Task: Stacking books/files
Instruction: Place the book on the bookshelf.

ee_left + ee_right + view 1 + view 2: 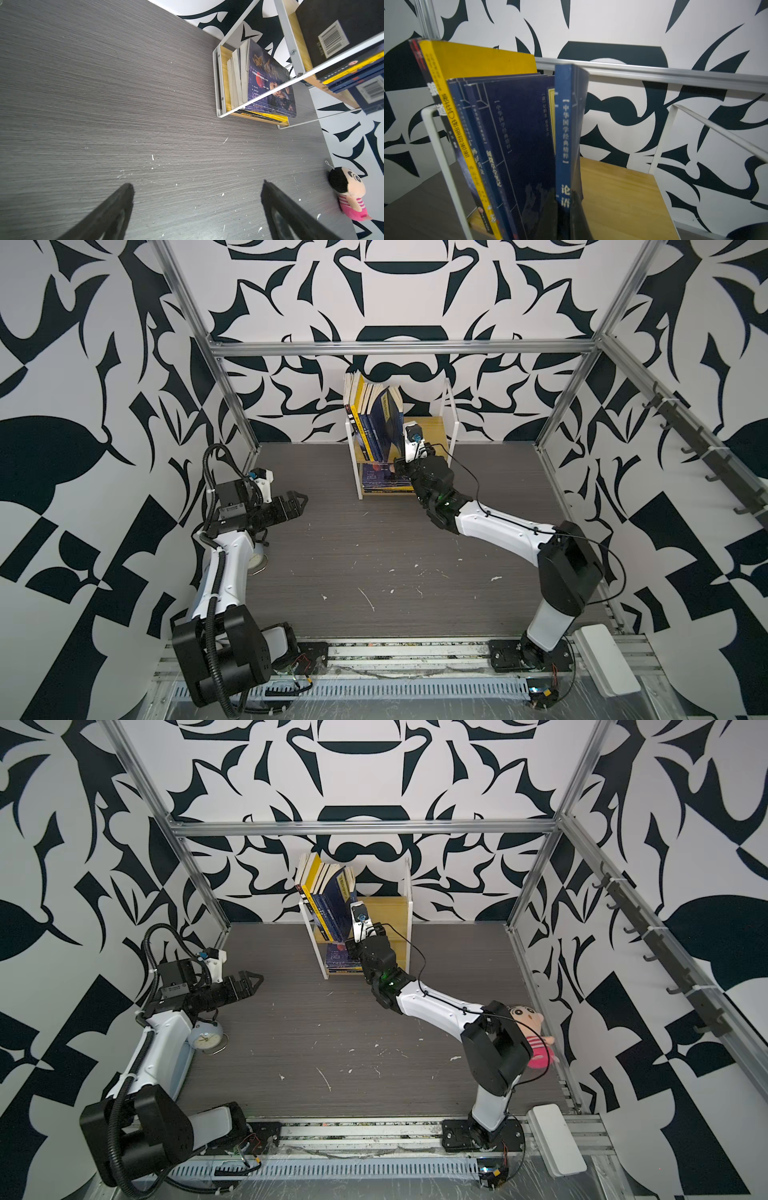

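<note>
Navy book (564,135): stands on the upper board of the shelf (432,429), last in the upright row (365,423), on the side toward the shelf's middle. It is close to vertical, while the row beside it leans toward the shelf's left end, as both top views show.

My right gripper (397,464) is at the shelf's front and clamped on this book, low on its spine edge. In the right wrist view a dark finger (577,220) lies against the cover at the bottom.

On the shelf's lower board a flat stack (380,479) lies with a purple-blue cover on top.

Right arm: I see it reaching diagonally to the shelf's front. The forearm is high over the table (374,556) and the gripper points roughly level over the upper board.

Left gripper (297,506): jaws spread wide, holding nothing. It hangs above the table, well apart from the shelf, out to its front left, with the tips pointing toward the shelf's side of the table.

Left arm: folded, with the forearm raised.

A clock (203,1040) sits under the left forearm and a doll (528,1027) is behind the right elbow. Both are well apart from the shelf.
</note>
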